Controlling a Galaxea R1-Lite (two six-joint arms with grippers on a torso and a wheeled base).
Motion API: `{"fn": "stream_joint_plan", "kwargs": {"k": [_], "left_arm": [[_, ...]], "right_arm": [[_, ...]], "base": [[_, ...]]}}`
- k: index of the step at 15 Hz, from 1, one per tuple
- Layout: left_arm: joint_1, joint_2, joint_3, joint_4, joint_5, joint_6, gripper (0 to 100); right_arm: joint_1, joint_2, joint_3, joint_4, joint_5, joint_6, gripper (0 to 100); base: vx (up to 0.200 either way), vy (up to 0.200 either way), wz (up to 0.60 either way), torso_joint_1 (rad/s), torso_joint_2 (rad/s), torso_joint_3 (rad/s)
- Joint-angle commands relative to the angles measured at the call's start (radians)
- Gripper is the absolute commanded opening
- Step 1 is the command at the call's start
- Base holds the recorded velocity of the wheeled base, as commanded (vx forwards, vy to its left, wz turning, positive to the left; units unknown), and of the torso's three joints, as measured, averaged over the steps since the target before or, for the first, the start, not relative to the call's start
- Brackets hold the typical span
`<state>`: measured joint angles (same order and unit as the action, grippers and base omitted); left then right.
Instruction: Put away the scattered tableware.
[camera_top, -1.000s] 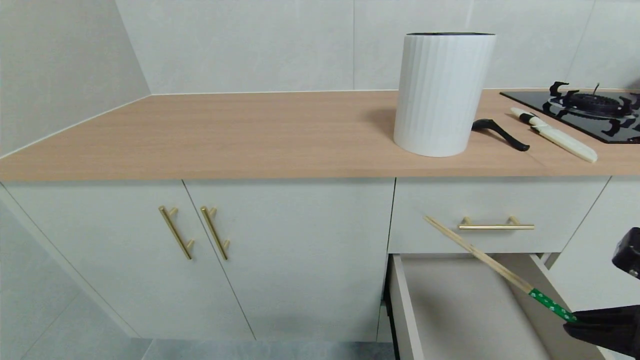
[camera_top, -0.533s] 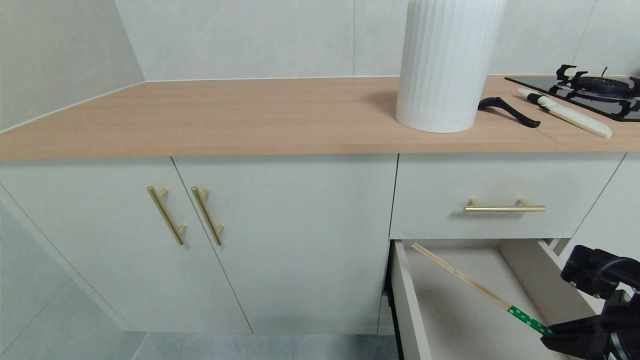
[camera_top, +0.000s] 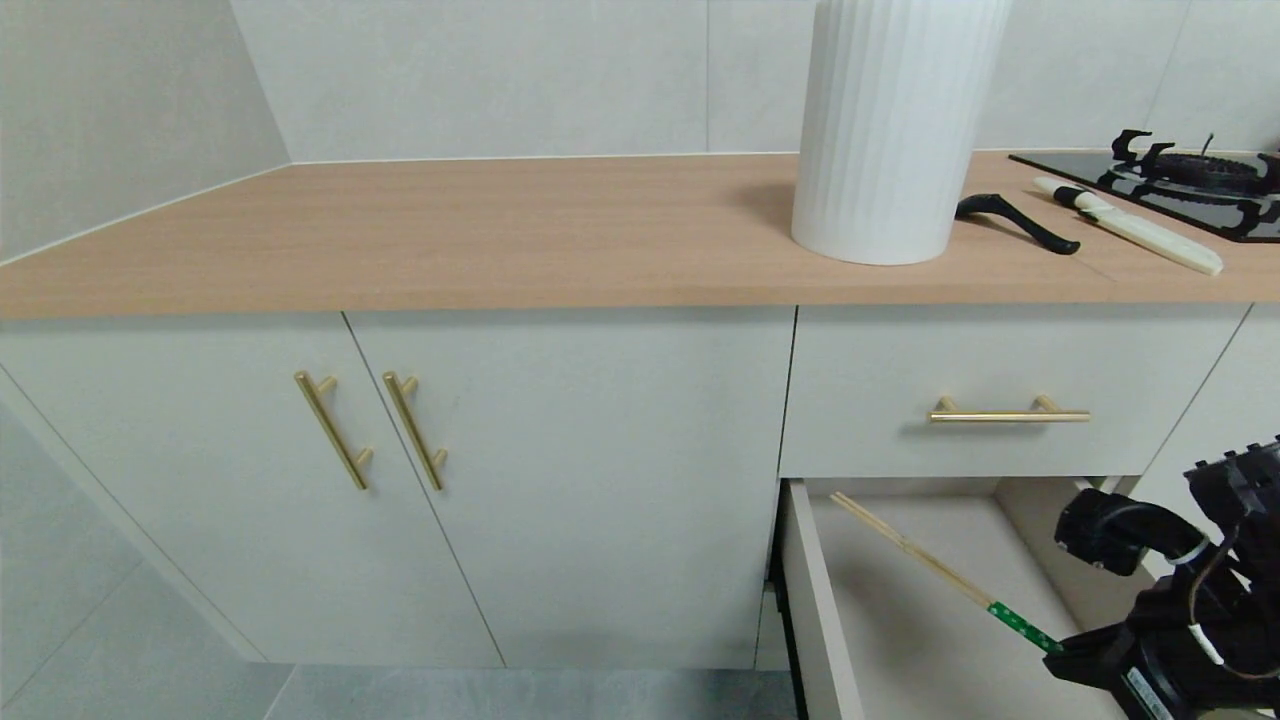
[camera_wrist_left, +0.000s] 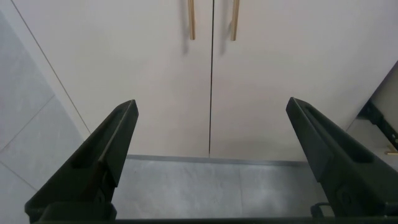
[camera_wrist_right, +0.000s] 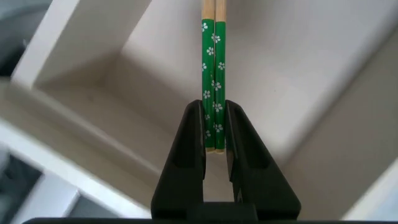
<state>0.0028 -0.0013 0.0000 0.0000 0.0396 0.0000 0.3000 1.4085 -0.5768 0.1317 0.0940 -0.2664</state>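
Worktop (camera_top: 500, 240): we log a knife (camera_top: 1130, 225) and a black curved utensil (camera_top: 1020, 225) lying on it, not yet stowed. Open drawer (camera_top: 815, 600), low on our right: the goal. Left gripper (camera_wrist_left: 211, 168): fingers wide apart, empty, facing the cupboard doors (camera_wrist_left: 261, 93), well apart from the drawer. Right gripper (camera_top: 1068, 652): clamped on the green ends of the chopsticks (camera_top: 930, 572) at the drawer's front. Their long axis runs from the jaws toward the drawer's back left corner. We cannot tell whether the tips touch its floor. We judge a short lowering, then release.

Wht ribbed canister (camera_top: 885, 130), gas hob (camera_top: 1190, 185), cab. doors (camera_top: 400, 480)
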Motion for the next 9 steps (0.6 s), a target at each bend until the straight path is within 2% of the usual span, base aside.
{"fn": "stream_joint_plan", "kwargs": {"k": [1, 4, 5, 9], "left_arm": [[0.0, 0.001, 0.0, 0.0, 0.0, 0.0, 100], [0.0, 0.001, 0.0, 0.0, 0.0, -0.002, 100], [0.0, 0.001, 0.0, 0.0, 0.0, -0.002, 100], [0.0, 0.001, 0.0, 0.0, 0.0, 0.0, 100]], "right_arm": [[-0.004, 0.115, -0.014, -0.041, -0.008, 0.072, 0], [0.002, 0.23, -0.063, -0.049, -0.108, 0.154, 0], [0.03, 0.296, -0.109, -0.046, -0.132, 0.259, 0], [0.097, 0.471, -0.19, -0.053, -0.152, 0.467, 0]], "base": [[0.0, 0.0, 0.0, 0.0, 0.0, 0.0], [0.0, 0.0, 0.0, 0.0, 0.0, 0.0], [0.0, 0.0, 0.0, 0.0, 0.0, 0.0], [0.0, 0.0, 0.0, 0.0, 0.0, 0.0]]}}
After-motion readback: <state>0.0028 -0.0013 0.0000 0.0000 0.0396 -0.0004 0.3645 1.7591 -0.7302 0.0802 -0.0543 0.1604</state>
